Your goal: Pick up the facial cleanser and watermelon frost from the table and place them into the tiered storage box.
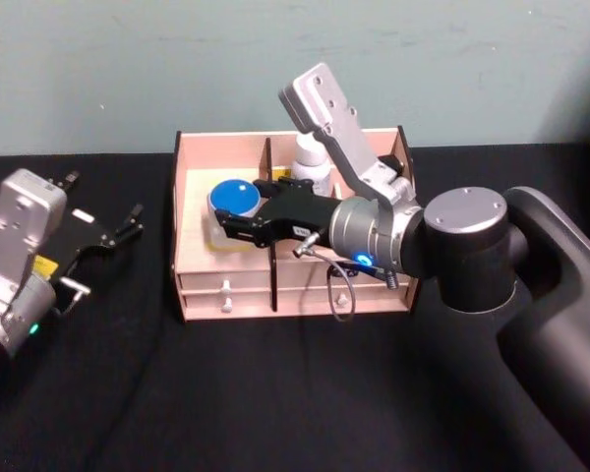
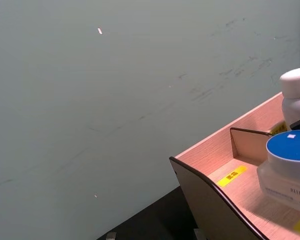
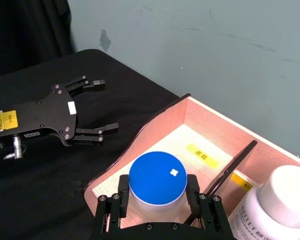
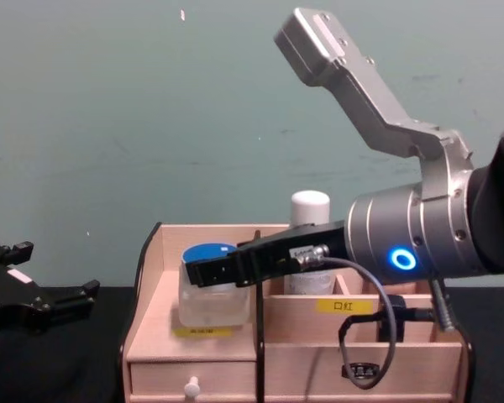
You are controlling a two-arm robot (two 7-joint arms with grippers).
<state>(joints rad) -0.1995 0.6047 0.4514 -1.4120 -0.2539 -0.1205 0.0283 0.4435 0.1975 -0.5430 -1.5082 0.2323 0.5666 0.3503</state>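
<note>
Tiered storage box [image 1: 226, 287]: contents and grippers.
Right gripper [image 3: 157, 200] apparently clasps watermelon frost [image 3: 157, 179] in its left compartment; facial cleanser [image 1: 312, 162] behind; left gripper [image 1: 106, 229] open, leftward.

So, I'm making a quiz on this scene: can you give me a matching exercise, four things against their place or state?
Things:
1. watermelon frost
2. facial cleanser
3. left gripper
4. right gripper

Places or states:
A. open over the table, left of the tiered storage box
B. standing in the box's rear middle compartment
C. in the box's left compartment, between gripper fingers
D. fingers either side of the blue-lidded jar

Pairs: 1-C, 2-B, 3-A, 4-D
</note>
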